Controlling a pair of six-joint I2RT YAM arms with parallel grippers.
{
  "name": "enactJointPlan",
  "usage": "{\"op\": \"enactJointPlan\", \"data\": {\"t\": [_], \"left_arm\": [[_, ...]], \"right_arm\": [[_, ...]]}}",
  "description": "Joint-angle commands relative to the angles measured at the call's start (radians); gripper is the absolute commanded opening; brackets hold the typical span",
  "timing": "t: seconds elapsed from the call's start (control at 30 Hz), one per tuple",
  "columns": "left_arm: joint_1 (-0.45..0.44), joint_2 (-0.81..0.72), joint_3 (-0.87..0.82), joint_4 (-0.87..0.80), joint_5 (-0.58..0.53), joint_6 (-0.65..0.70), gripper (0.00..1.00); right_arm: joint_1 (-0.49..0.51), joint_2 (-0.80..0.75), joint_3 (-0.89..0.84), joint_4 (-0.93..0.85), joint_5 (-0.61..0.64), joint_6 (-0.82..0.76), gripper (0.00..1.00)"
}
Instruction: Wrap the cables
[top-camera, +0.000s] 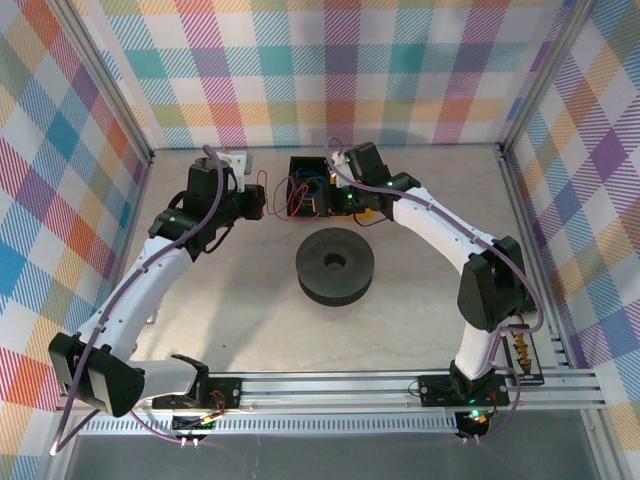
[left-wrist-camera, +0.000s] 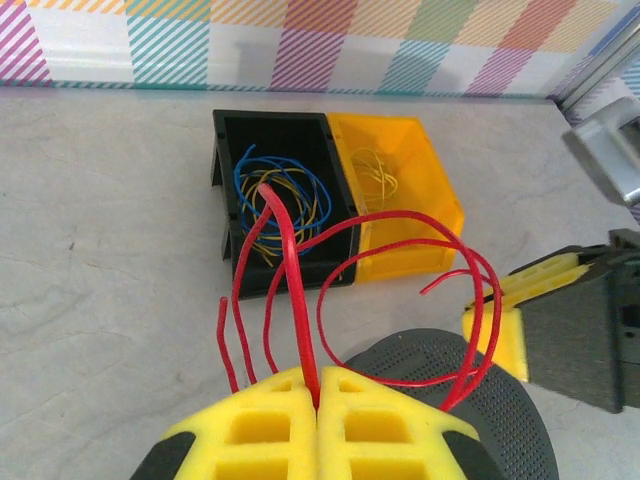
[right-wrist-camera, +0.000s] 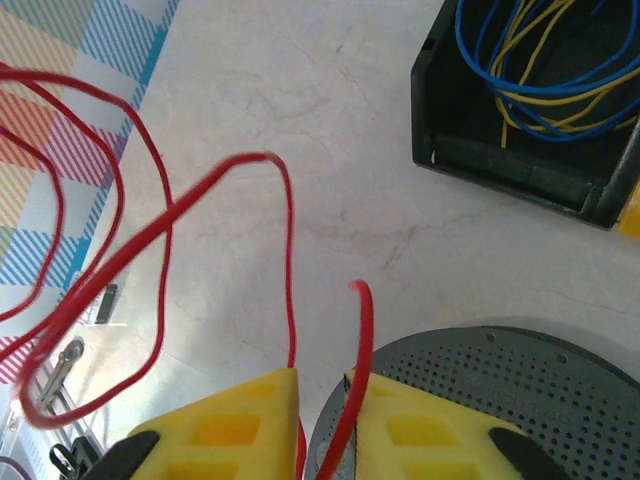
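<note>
None of the winding looks done: the black spool (top-camera: 335, 265) lies flat in the middle of the bench (top-camera: 240, 320), and no turn of wire shows on it. All the wrapping is left, along with fixing a first end to the spool.

Toward the far edge of the bench, a black bin (left-wrist-camera: 275, 130) and a yellow bin (left-wrist-camera: 440, 190) stand touching side by side. The black one holds a tangle of blue and yellow wires (left-wrist-camera: 280, 200), and a few thin yellow strands lie in the other.

The red-orange wire (left-wrist-camera: 290, 260) hangs in the air in several loose loops between the two arms, above the black bin and the bench to its left. The left fingers (left-wrist-camera: 270, 420) are pressed together with the wire pinched in their seam. The right fingers (right-wrist-camera: 240, 420) stand narrow, high above the front of the black bin. A strand runs up through their gap, but I cannot tell whether it is clamped.

The slack loops are the likely nuisance, since they could catch a bin rim or cross one another. A short free end (right-wrist-camera: 358, 290) curls loose by the right fingers.
</note>
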Motion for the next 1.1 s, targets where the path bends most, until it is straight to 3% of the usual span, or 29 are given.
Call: {"op": "enactJointPlan", "data": {"t": [0.0,0.17,0.4,0.53,0.8,1.07], "left_arm": [[-0.011,-0.030,0.031,0.000,-0.001,0.015,0.00],[-0.011,-0.044,0.031,0.007,0.013,0.011,0.00],[-0.011,-0.060,0.031,0.005,0.010,0.014,0.00],[-0.009,-0.058,0.018,0.008,0.003,0.018,0.00],[0.130,-0.071,-0.068,0.079,0.142,-0.067,0.00],[0.416,-0.098,-0.070,0.052,0.179,-0.146,0.00]], "right_arm": [[0.012,0.017,0.031,0.013,-0.017,0.005,0.13],[0.013,0.036,0.039,0.028,-0.040,-0.001,0.12],[0.012,0.029,0.036,0.014,-0.051,-0.059,0.00],[-0.045,-0.036,-0.017,0.004,-0.035,-0.087,0.00],[-0.444,-0.280,-0.185,-0.022,-0.025,-0.165,0.00],[-0.847,-0.353,-0.254,0.066,-0.089,-0.091,0.00]]}}
